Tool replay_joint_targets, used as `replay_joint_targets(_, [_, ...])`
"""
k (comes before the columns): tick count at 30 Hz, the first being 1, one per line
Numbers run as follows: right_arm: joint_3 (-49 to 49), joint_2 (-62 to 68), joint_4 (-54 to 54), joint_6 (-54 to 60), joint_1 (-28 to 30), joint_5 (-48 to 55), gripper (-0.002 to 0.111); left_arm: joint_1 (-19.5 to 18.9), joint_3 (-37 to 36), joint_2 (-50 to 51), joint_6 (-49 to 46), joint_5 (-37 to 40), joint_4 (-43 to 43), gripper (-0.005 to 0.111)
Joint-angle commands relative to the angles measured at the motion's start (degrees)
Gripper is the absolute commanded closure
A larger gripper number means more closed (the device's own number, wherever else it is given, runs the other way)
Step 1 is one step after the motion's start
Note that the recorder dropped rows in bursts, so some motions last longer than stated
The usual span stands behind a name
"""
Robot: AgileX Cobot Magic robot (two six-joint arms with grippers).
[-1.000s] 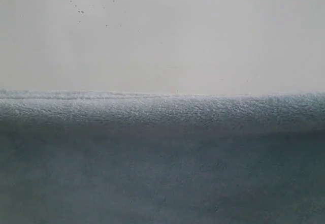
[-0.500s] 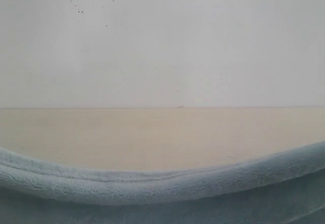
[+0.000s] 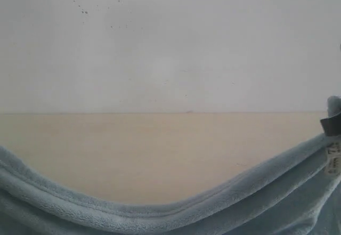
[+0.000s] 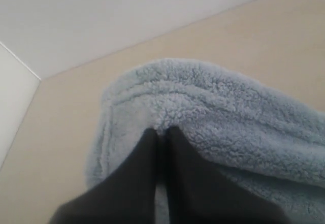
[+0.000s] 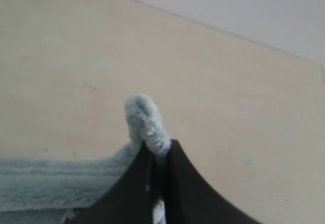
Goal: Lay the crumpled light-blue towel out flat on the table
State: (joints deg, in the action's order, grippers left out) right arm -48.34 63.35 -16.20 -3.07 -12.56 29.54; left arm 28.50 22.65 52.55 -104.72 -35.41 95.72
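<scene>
Towel [image 3: 266, 203] fluffy, sagging, table [image 3: 160, 144] smooth, matte

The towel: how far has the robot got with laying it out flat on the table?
Done: the left gripper and right gripper are each shut on the hem of the towel, which stretches wide across the exterior view. In hand: it hangs between them, its hem sagging in a curve above the table. Left: lower it, lay it flat and let go.
</scene>
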Motion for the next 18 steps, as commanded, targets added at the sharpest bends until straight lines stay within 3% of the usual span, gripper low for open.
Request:
replay_joint_targets(1, [-0.34, 9.04, -0.82, -0.74, 0.04, -5.59, 0.108, 0.08, 3.28, 7.74, 3.24, -1.61, -3.96, 0.103])
replay_joint_targets(11, [-0.34, 24.75, -0.82, -5.04, 0.04, -18.68, 0.108, 0.08, 4.84, 23.49, 13.47, -3.43, -12.66, 0.103])
replay_joint_targets(18, [-0.44, 27.39, -0.82, -5.18, 0.04, -24.51, 0.108, 0.08, 5.05, 25.42, 16.91, -9.54, -17.05, 0.103])
